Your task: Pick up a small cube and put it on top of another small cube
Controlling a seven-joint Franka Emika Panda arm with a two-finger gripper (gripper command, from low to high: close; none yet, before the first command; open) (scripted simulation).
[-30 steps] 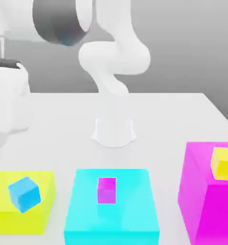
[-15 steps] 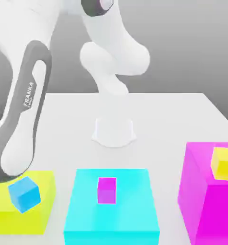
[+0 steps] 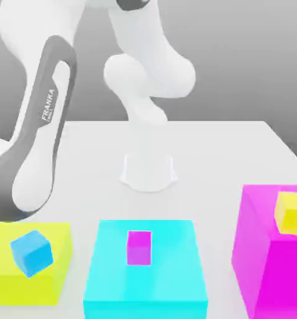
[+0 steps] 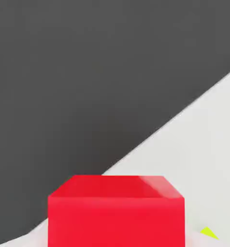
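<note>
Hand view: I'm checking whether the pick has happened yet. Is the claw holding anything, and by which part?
A red cube sits close under the hand camera, but the view cannot confirm a hold or its place.

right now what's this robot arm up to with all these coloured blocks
A white robot arm leans down over the white table on the exterior view's left. Three large blocks sit along the near edge, each carrying a small cube: a blue cube on the yellow block, a magenta cube on the cyan block, and a yellow cube on the magenta block. The hand view shows a red cube right up close, near the table's edge.
</note>
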